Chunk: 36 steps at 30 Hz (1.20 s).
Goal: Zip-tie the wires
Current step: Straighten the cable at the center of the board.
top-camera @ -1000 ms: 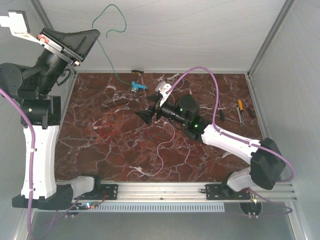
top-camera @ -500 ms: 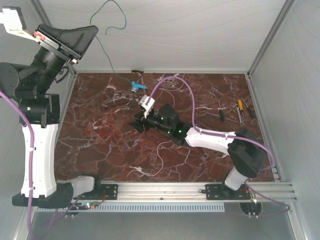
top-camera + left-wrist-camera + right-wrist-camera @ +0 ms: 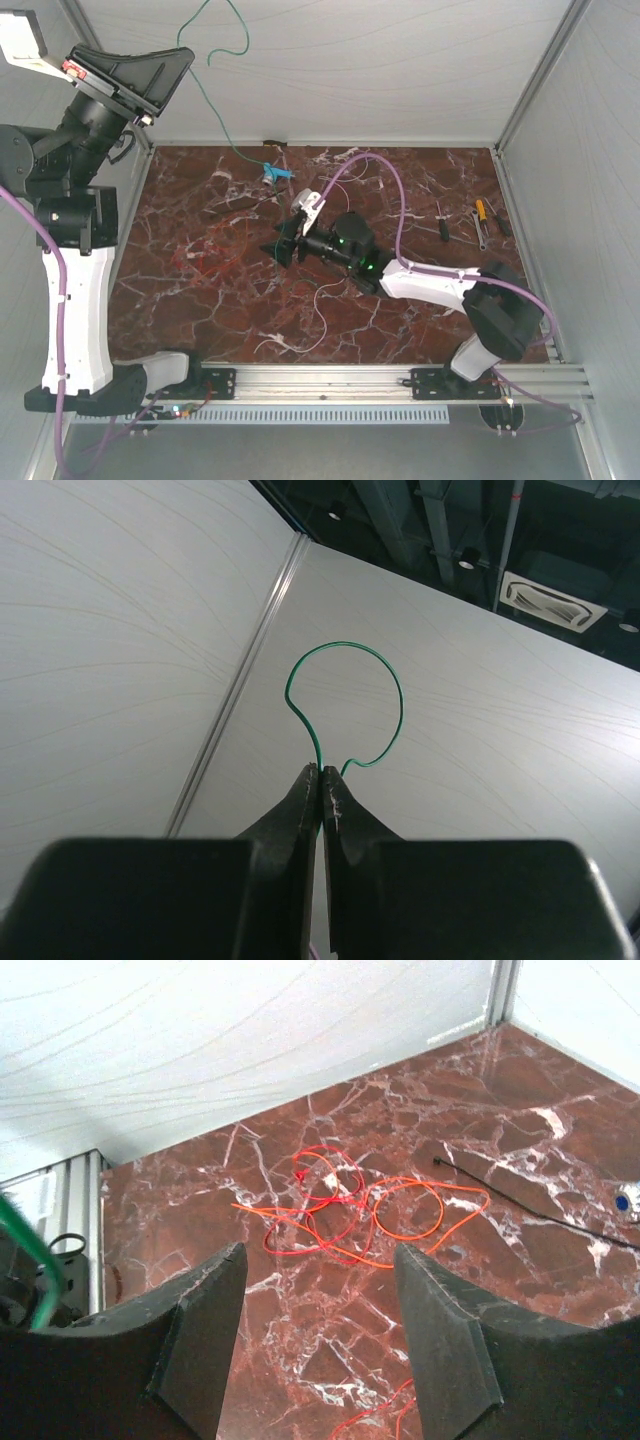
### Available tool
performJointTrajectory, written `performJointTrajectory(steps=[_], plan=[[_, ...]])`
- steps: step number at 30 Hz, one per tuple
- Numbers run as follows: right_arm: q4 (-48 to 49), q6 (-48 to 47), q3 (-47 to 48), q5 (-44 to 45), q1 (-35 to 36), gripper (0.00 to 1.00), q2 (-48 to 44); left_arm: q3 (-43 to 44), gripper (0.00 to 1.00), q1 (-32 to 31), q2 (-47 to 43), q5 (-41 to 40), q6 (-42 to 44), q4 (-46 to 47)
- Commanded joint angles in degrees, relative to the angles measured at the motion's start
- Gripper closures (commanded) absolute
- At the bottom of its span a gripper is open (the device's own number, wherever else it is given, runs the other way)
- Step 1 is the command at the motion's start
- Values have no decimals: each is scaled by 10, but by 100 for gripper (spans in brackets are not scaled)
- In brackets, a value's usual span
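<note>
The left jaws are pressed shut on a thin green wire (image 3: 345, 660). It rises from their tips, curls into an open loop against the white wall panel (image 3: 480, 740) and ends in a small hook just beside the tips. In the top view the left arm (image 3: 75, 290) stands tall at the left side. The jaws are raised above the bench's back left corner, and the green wire trails from them down to the back edge of the bench (image 3: 200, 320), close to a small blue-and-white piece (image 3: 275, 174).

The right jaws stand apart with nothing between them, low over the middle of the bench and facing left. Through their gap the right wrist camera shows the red and orange wires (image 3: 340, 1210) lying in a loose tangle on the marble surface, well apart from the tips. A thin black strip (image 3: 530, 1210) lies flat to the right of the tangle. Behind the jaws, the right arm (image 3: 440, 280) stretches low across the bench from its base at the near right, with a thick purple cable (image 3: 385, 185) arching over it. A white wire (image 3: 324, 322) curls on the bench near the front edge, beside the arm. A few hand tools (image 3: 480, 222) lie by the right wall.
</note>
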Motion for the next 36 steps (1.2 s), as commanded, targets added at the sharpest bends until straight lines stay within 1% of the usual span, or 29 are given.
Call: performJointTrajectory(steps=[1, 5, 13, 17, 20, 24, 27, 28, 29, 30, 31, 32, 33, 34, 36], plan=[[51, 17, -4, -26, -7, 42, -39, 10, 100, -3, 1, 5, -2, 19], [17, 20, -9, 0, -15, 42, -55, 13, 100, -3, 0, 8, -4, 21], [6, 49, -21, -42, -42, 42, -77, 20, 100, -3, 0, 12, -9, 25], [36, 81, -17, -86, -43, 38, -71, 20, 100, -3, 2, 12, -10, 27], [72, 122, -11, -98, -41, 34, -57, 20, 100, -3, 2, 10, -10, 28], [116, 156, 6, -98, -31, 30, -24, 20, 100, -3, 3, 9, -11, 29], [102, 152, 33, -70, -15, 31, 2, 20, 100, -3, 2, 8, -11, 30], [92, 151, 44, -57, -12, 32, 9, 20, 100, -3, 2, 8, -11, 30], [86, 151, 51, -44, -9, 37, 18, 21, 100, -3, 2, 7, -11, 30], [85, 152, 55, -31, -6, 43, 24, 22, 100, -3, 2, 7, -10, 29], [89, 155, 55, -24, -6, 56, 30, 23, 100, -3, 2, 7, -10, 29], [95, 157, 53, -22, -6, 77, 34, 25, 100, -3, 2, 7, -8, 28], [102, 160, 47, -18, -5, 93, 35, 26, 100, -3, 2, 6, -6, 25], [109, 163, 39, -13, -5, 100, 33, 27, 100, -3, 2, 4, -2, 22], [119, 166, 20, -13, -5, 100, 24, 29, 100, -3, 1, -1, 8, 14]])
